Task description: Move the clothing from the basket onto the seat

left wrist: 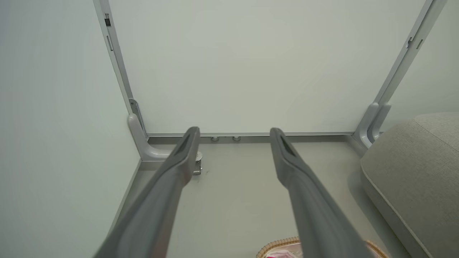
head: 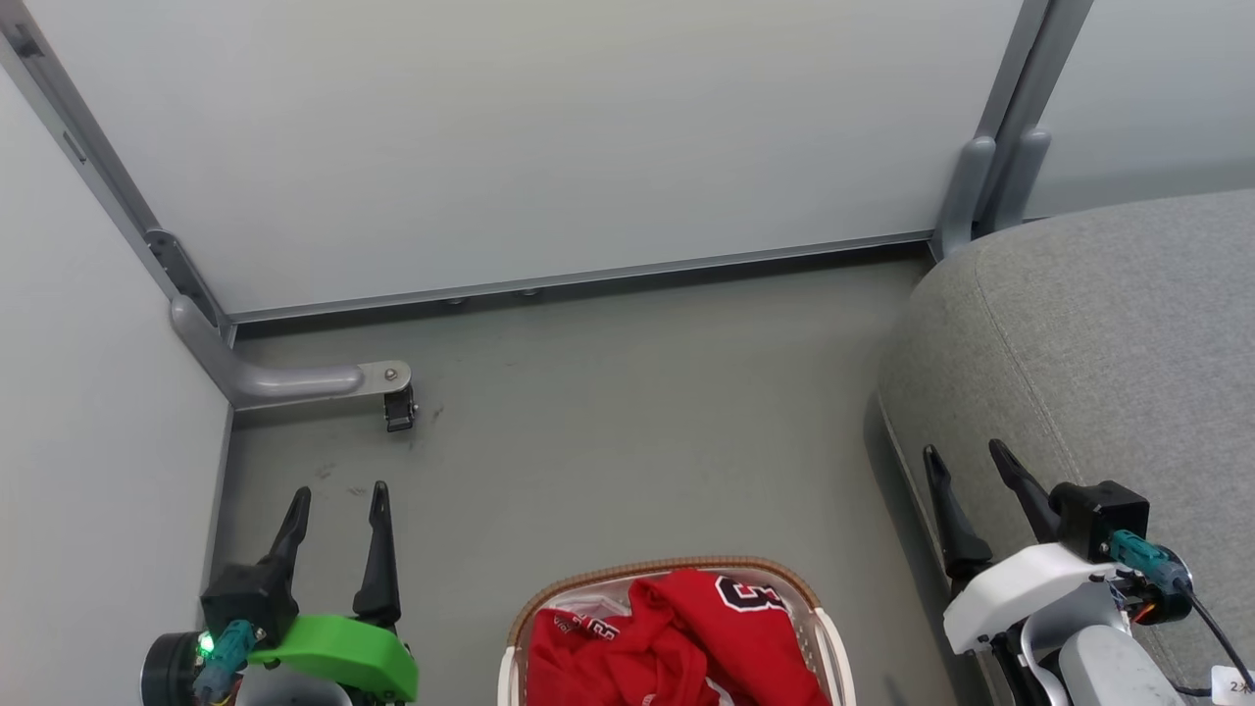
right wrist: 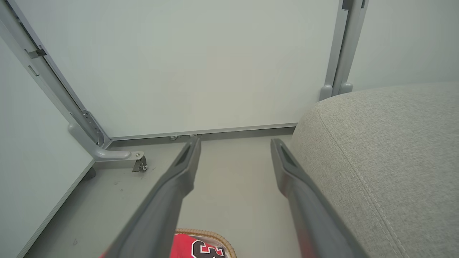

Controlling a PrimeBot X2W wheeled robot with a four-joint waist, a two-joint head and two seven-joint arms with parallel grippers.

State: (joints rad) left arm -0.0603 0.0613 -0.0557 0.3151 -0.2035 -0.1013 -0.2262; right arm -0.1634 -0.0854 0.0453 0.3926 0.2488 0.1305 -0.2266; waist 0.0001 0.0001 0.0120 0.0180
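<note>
The task looks unstarted: the red clothing (head: 677, 637) lies heaped in the basket (head: 677, 567) on the floor (head: 627, 422), and none of it is on the visible part of the grey seat (head: 1108, 333) to the right. The left pincer (head: 338, 490) and right pincer (head: 963, 451) stand apart, holding nothing. There is one basket, one seat and two pincers; the number of jerseys cannot be told.

One oval white perforated plastic basket (head: 667, 567) with a brown woven rim holds one heap of bright red jersey clothing (head: 677, 637), pieces uncountable. There is one large grey fabric seat (head: 1098, 333) and two dark-fingered grippers: left gripper (head: 340, 488), right gripper (head: 963, 448).
</note>
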